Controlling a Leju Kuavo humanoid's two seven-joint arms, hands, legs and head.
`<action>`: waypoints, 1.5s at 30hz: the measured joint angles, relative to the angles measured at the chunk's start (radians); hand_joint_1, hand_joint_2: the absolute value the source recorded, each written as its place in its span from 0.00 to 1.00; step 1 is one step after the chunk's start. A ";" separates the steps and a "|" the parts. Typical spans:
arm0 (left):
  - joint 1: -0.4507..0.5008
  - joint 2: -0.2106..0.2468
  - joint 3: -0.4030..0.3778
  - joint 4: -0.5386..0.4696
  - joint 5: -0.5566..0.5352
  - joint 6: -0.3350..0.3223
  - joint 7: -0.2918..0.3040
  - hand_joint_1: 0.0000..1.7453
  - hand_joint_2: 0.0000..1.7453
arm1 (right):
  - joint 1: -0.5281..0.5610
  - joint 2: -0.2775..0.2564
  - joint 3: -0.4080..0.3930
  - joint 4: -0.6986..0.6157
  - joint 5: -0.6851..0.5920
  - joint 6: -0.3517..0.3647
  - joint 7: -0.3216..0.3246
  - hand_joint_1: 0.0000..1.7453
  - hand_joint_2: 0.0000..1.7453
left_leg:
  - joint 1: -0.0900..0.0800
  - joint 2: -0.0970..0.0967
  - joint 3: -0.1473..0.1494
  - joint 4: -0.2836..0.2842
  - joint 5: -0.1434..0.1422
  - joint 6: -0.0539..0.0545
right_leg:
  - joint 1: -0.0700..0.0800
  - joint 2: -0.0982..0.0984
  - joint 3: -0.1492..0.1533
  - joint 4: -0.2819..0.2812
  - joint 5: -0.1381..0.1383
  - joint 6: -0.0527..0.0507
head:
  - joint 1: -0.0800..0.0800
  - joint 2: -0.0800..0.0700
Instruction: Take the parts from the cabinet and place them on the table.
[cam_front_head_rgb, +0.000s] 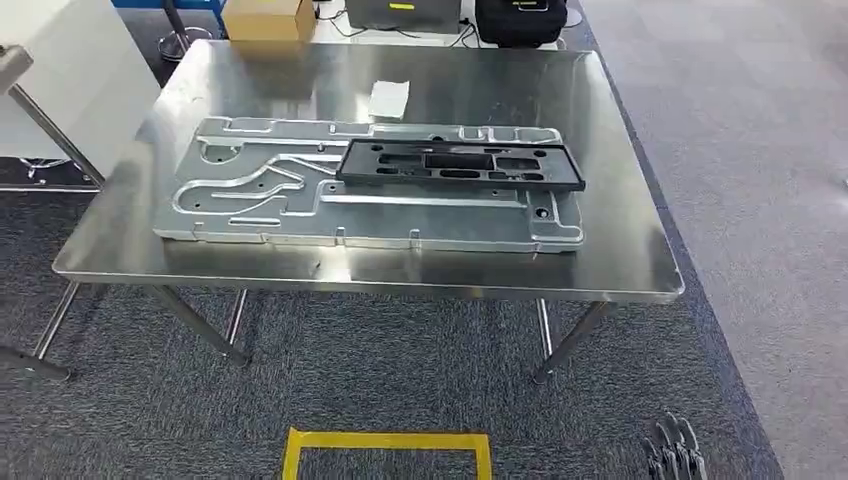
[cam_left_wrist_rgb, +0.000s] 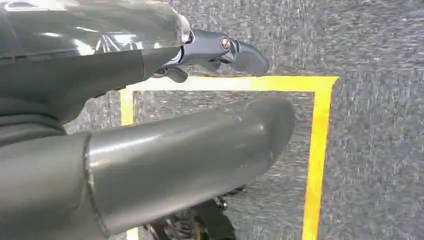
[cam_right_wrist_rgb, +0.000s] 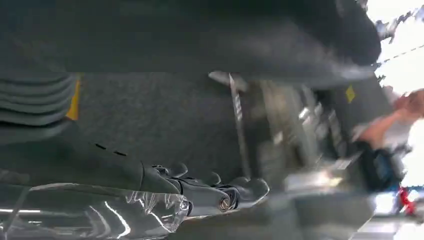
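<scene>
The black plastic frame, long and slotted, lies flat with its long axis running across the counter, on top of a big machined aluminium plate laid the same way. Both sit well ahead of the right robot hand, which hangs low over the grey carpet, fingers loosely apart, grasping nothing. The left robot hand hangs likewise released above a yellow tape square. The counter is shiny steel on thin legs.
</scene>
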 joint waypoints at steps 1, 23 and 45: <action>0.001 -0.001 0.005 -0.002 -0.001 -0.001 0.000 0.00 0.00 | -0.007 0.004 -0.031 0.023 0.011 -0.001 -0.002 0.00 0.00 | 0.002 0.002 -0.002 -0.003 0.015 -0.007 | 0.001 0.000 0.009 -0.016 -0.008 0.002 | -0.003 0.000; -0.004 -0.011 0.038 -0.020 -0.030 -0.002 0.002 0.00 0.00 | -0.157 0.038 -0.377 0.450 0.369 -0.049 -0.020 0.00 0.00 | 0.003 0.000 0.104 -0.007 -0.089 0.027 | -0.010 -0.001 -0.268 0.211 -0.030 0.031 | -0.002 0.000; -0.013 -0.013 0.057 -0.021 -0.035 -0.002 0.000 0.00 0.00 | -0.327 0.042 -0.742 0.738 0.693 -0.082 -0.003 0.00 0.00 | 0.022 0.019 0.065 0.162 -0.068 -0.063 | -0.003 -0.076 -0.178 0.045 0.099 -0.023 | -0.011 0.000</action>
